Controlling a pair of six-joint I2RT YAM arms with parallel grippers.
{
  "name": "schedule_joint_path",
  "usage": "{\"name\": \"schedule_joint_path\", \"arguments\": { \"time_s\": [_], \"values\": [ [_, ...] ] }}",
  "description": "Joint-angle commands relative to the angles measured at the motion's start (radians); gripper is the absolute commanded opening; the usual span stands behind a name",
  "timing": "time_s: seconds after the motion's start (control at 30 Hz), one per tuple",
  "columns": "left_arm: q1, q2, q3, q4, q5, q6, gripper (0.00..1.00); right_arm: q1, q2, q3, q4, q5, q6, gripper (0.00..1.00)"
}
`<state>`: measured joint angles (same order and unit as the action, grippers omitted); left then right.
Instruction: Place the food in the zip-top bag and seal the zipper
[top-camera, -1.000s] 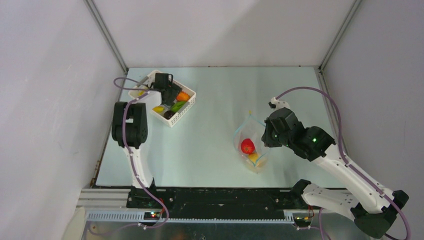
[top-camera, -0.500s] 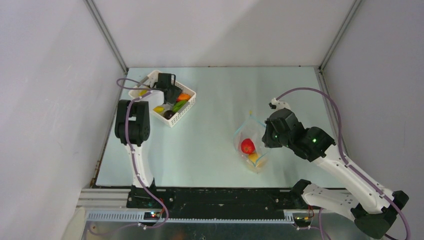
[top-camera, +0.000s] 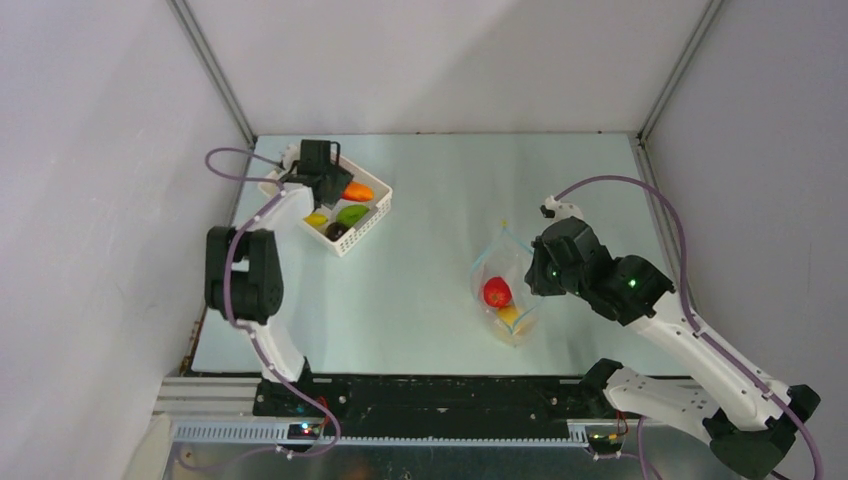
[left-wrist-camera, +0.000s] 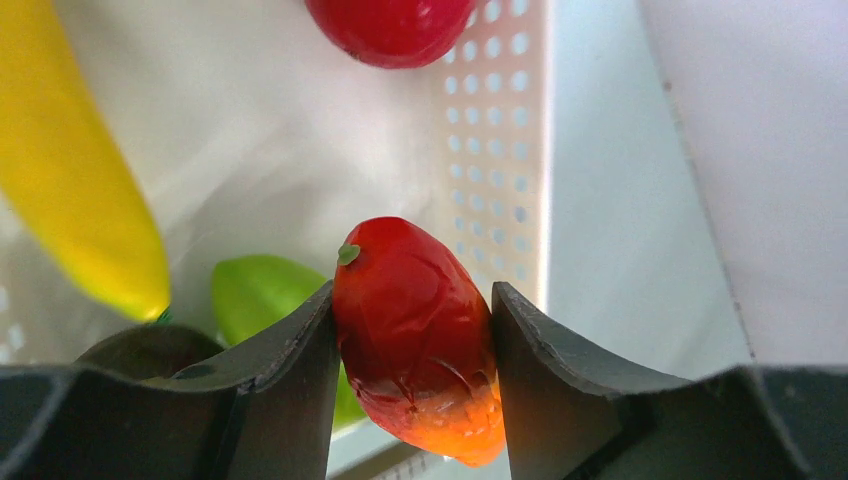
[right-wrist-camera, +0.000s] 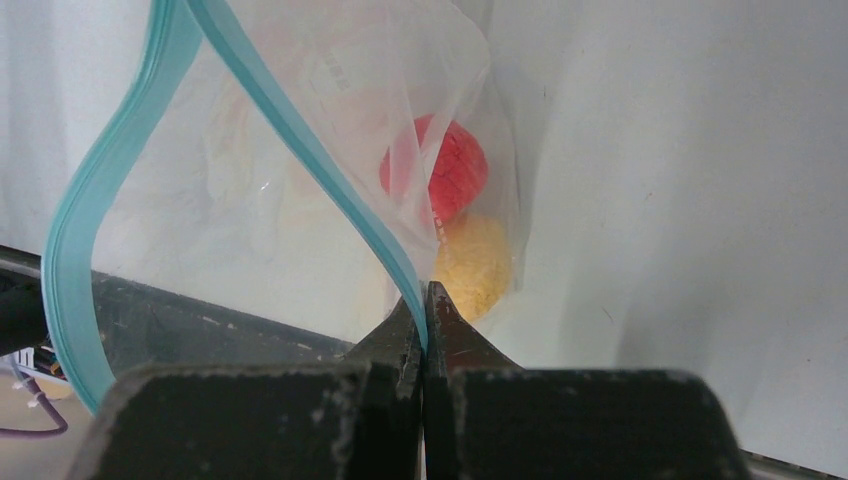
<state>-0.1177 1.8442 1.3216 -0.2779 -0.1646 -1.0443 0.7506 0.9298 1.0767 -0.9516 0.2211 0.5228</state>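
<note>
Between the left jaws sits a red-orange fruit (left-wrist-camera: 415, 340), grasped across its middle with one jaw pressed on either flank. Its green-tipped end points away from the jaws. I judge that this crosswise hold suits a glossy, rounded piece that could slip out of a lighter pinch. Beyond and below those jaws lies the white basket (left-wrist-camera: 490, 150). It holds a yellow piece (left-wrist-camera: 80, 200) off to the left of the jaws, a green piece (left-wrist-camera: 260, 295) just behind the left-hand jaw, a dark piece (left-wrist-camera: 150, 350) partly hidden by that jaw, and a red piece (left-wrist-camera: 395, 25) at the far side. Well apart from them across the tabletop (top-camera: 430, 230), the right jaws are clenched tight on one lip of the zip-top bag (right-wrist-camera: 250, 200), right at the zipper (right-wrist-camera: 72, 240). Its teal strip curves away from the pinch in an open loop. This hold looks meant to lift the mouth and hold it gaping so that a piece can drop in. Beyond the right jaws, down in the bag, a red food piece (right-wrist-camera: 450, 170) rests against a yellow one (right-wrist-camera: 475, 265). With the zipper unsealed and several pieces lying in the basket, the task looks only partly done.
</note>
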Motion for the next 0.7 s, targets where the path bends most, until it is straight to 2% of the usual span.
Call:
{"name": "schedule_joint_path", "arguments": {
  "time_s": [0.0,0.2,0.43,0.57,0.67],
  "values": [
    [-0.005,-0.178,-0.03,-0.037,-0.111,0.056,0.44,-0.004,-0.024,-0.003,0.015,0.018,-0.016,0.0],
    [-0.004,-0.323,-0.07,-0.059,-0.152,0.079,0.43,-0.003,-0.037,-0.003,0.016,0.014,-0.018,0.0],
    [-0.017,-0.503,-0.123,-0.054,-0.099,0.085,0.41,-0.003,-0.049,-0.005,0.021,0.009,-0.028,0.0],
    [-0.091,-0.633,-0.179,-0.059,-0.088,0.102,0.41,-0.001,-0.048,-0.004,0.028,-0.005,-0.034,0.0],
    [-0.222,-0.745,-0.195,-0.077,-0.118,0.129,0.41,-0.002,-0.044,-0.005,0.024,-0.009,-0.038,0.0]
  ]
}}
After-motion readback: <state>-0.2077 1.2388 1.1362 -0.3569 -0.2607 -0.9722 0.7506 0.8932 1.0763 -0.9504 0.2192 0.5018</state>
